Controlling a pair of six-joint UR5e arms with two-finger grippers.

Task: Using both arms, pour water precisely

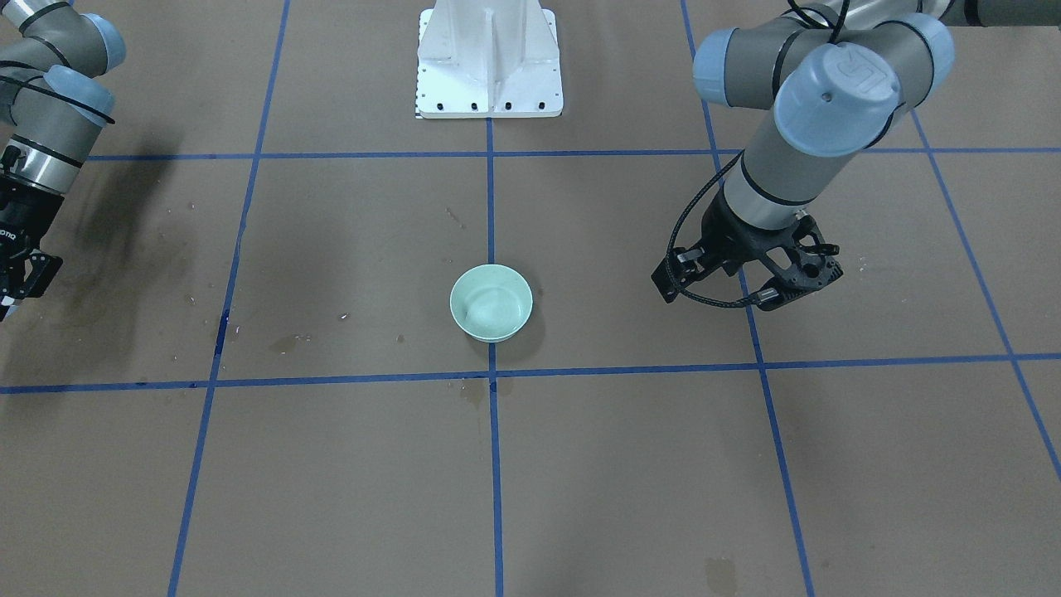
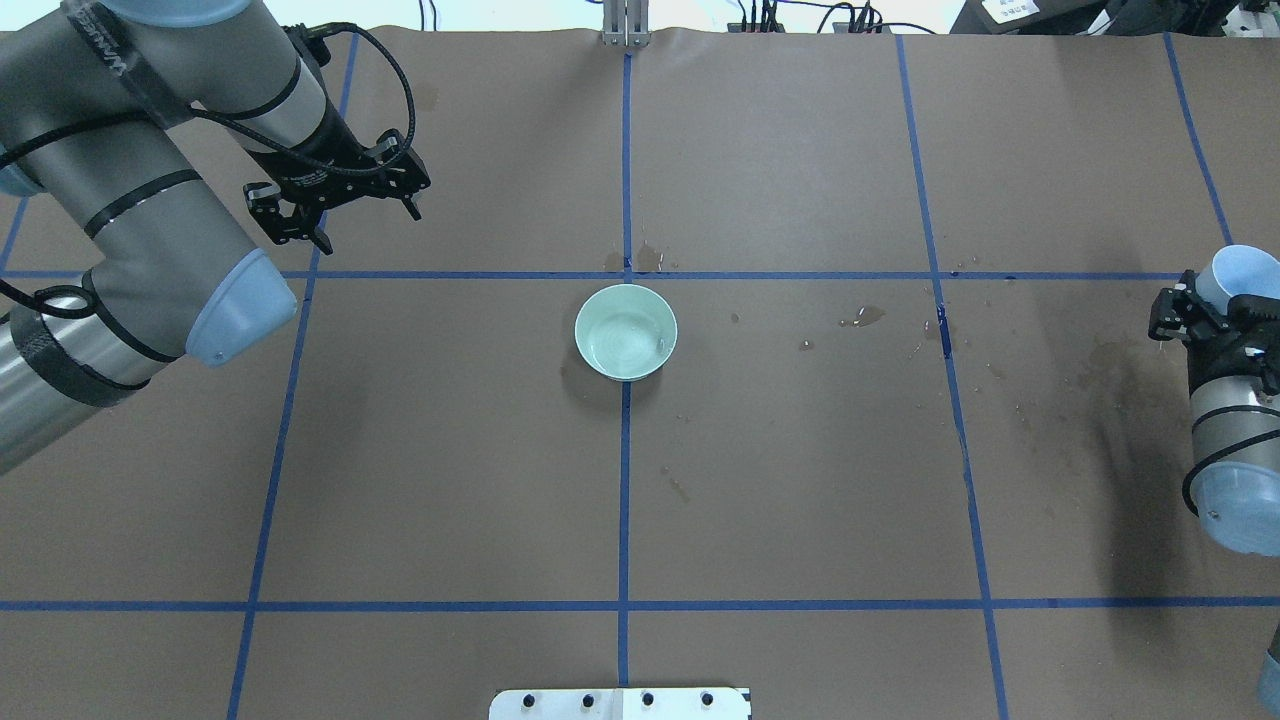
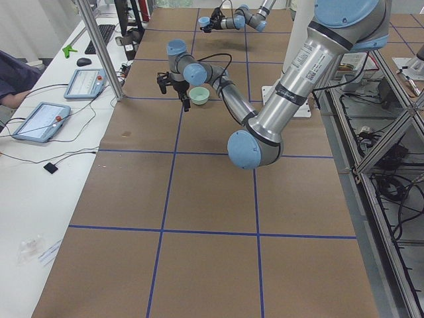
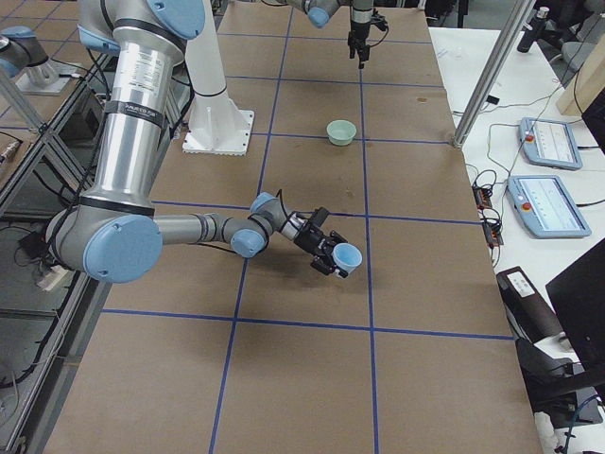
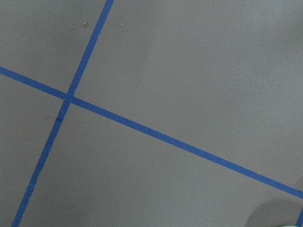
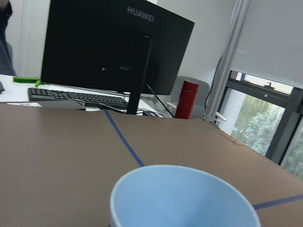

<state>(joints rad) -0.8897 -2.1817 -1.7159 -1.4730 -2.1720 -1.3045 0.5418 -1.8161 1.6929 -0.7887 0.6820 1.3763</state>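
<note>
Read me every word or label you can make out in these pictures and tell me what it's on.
"HUAWEI", on the back of the black monitor.
Lettering on the left arm and the right arm: too small or blurred to read.

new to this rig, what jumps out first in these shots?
A mint-green bowl sits alone at the centre of the table, on a crossing of blue tape. The right hand grips a light-blue cup out at the table's right edge, well away from the bowl. The left hand hangs open and empty on the robot's left, beyond the bowl.
</note>
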